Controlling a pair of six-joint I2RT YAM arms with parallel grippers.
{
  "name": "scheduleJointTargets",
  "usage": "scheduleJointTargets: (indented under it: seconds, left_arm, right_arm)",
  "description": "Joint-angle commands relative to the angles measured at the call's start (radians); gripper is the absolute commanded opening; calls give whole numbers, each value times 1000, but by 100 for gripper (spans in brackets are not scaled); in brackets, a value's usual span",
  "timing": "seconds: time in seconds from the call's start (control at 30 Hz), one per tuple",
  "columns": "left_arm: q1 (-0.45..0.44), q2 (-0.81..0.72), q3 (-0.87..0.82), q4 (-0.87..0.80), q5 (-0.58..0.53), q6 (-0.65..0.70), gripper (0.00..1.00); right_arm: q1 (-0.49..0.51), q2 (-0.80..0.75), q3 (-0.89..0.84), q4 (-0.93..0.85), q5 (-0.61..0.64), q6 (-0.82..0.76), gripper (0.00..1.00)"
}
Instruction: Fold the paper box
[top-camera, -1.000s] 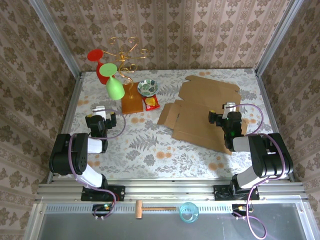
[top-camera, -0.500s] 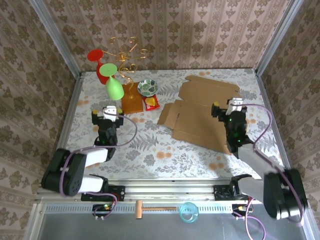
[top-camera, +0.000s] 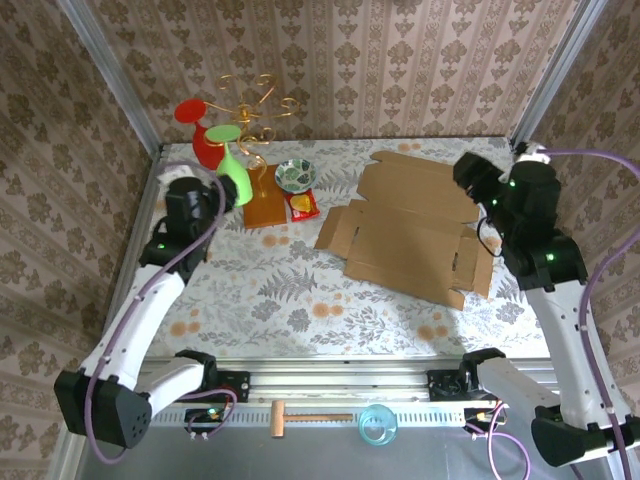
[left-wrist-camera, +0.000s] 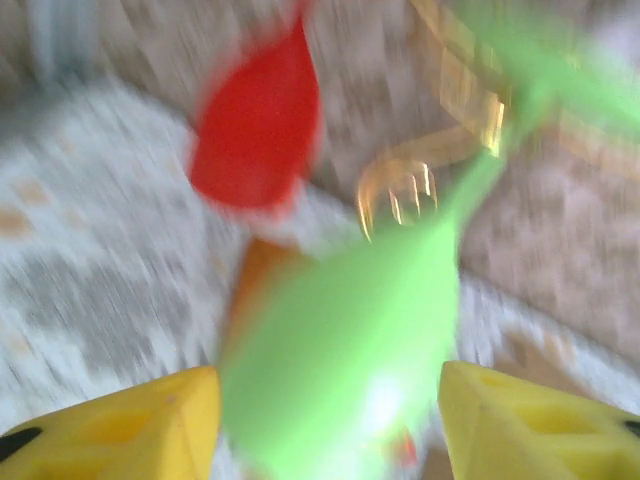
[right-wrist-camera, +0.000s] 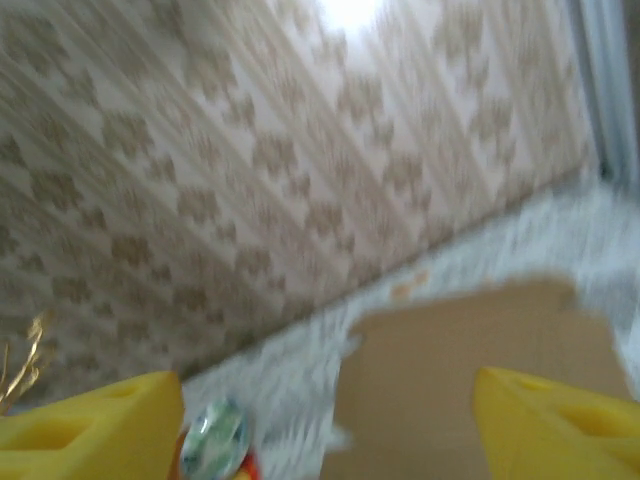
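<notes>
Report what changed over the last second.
Both arms swung out toward the far wall: the left gripper now faces the green glass, the right gripper the far edge of the paper box. Nothing was grasped. Box, stand and bowl stayed put.

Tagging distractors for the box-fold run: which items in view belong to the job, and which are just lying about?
Job:
- paper box, flat and unfolded on the table

Lying about:
- green wine glass
- red wine glass
- gold wire stand
- patterned bowl
- snack packet
- wooden mallet
- teal ring
</notes>
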Motion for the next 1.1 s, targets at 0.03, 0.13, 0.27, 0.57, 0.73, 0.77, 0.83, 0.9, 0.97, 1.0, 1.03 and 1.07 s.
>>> scheduleJointTargets:
  seconds: [0.03,0.13,0.27,0.57,0.73,0.77,0.83,0.9,0.97,1.0,1.03,1.07]
  left_arm:
    - [-155,39,-108,-143,282,-281,53]
    - [-281,67,-175,-29,288,-345,55]
    - [-381,145,-242,160,278,-489,56]
    - [-505,282,-288,374,236,-595,56]
    - [-521,442,-243,519,239,-597,59]
    - [-521,466,-236,532,234,-600,59]
    - [-520,516,-233,571,214,-611,59]
    - [-513,568,-230,636,206,-619,60]
    - [-510,621,-214,697,207,-618,60]
    - [-507,648,-203,718,207,-623,60]
    - [-507,667,-196,739,204,-623,60]
    - [-506,687,-189,761,197,-619,60]
  right_arm:
    - [24,-5,-88,-243,-181,161,57]
    - [31,-36,-198,-238,-253,210,57]
    - [36,-82,-328,-171,-336,282,57]
    - [37,-162,-503,-142,-380,377,60]
    - [37,-208,-581,-102,-412,457,61]
    - [37,-218,-593,-92,-415,467,62]
    - [38,-233,-617,-87,-420,493,63]
    - [38,-254,-650,-72,-425,527,64]
    - [37,-281,-694,-53,-437,580,65]
    - [37,-300,-725,-33,-446,617,65]
    - [39,-318,-754,-14,-450,651,65]
    - [43,-340,-790,9,-452,689,65]
